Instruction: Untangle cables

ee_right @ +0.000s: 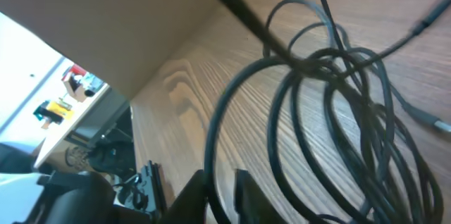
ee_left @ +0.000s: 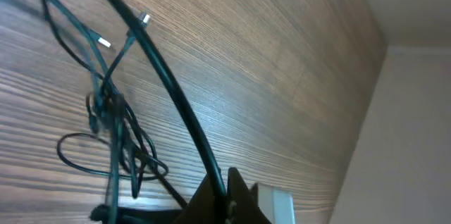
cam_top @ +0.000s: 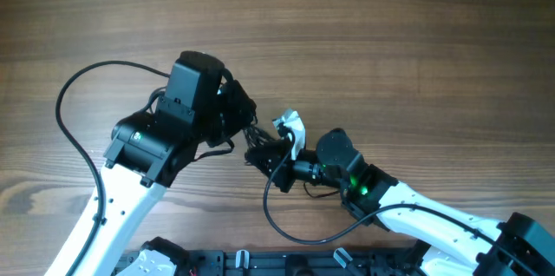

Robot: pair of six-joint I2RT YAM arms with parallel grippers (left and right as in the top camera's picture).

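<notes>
Found the left gripper (ee_left: 227, 196) closest to the lens, jaws together on one strand of the cables (ee_left: 113, 125). Traced that strand from the jaws in a long dark arc across the left wrist view. Saw the rest knotted in a small bundle above the bench (cam_top: 390, 33), with two silver-tipped plug ends (ee_left: 144, 18) splayed beyond it. Placed the bundle over the middle of the bench, nearer the edge with the arm bases, between both grippers. Found the right gripper (ee_right: 220, 199) with a narrow gap and a loop running through it; could not tell whether it was pinched. Noted brown wood with fine streaky grain and a pale sheen in the right wrist view. Glimpsed pale plain surfaces (ee_left: 416, 111) past one bench edge, and past another a bright room with small red and yellow objects (ee_right: 70, 83).
</notes>
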